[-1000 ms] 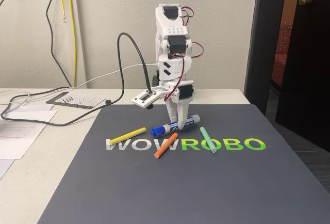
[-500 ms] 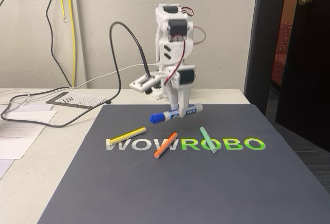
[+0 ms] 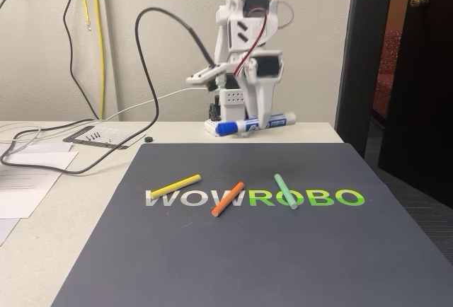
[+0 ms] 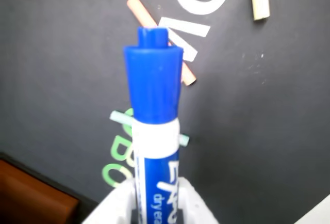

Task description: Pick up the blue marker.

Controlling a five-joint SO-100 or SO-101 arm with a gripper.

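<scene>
Our fingers point(image 3: 263, 118) are clamped on the blue marker point(image 3: 255, 123), level and well above the mat point(image 3: 233, 250); we should hold firm and avoid tilting it.

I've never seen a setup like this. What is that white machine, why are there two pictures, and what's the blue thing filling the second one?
The white machine is a small robot arm standing on a table. At its end is a gripper, two jaws that pinch things. One picture comes from a camera standing in front of the table. The other comes from a camera riding on the arm's wrist, looking down past the jaws.

The jaws are shut on a blue marker, a fat white pen with a blue cap, held roughly level in the air above the far edge of a dark mat. In the wrist view that marker looks huge because it sits right in front of the lens.

Three thin sticks lie on the mat's lettering: a yellow stick, an orange stick and a green stick.
</scene>
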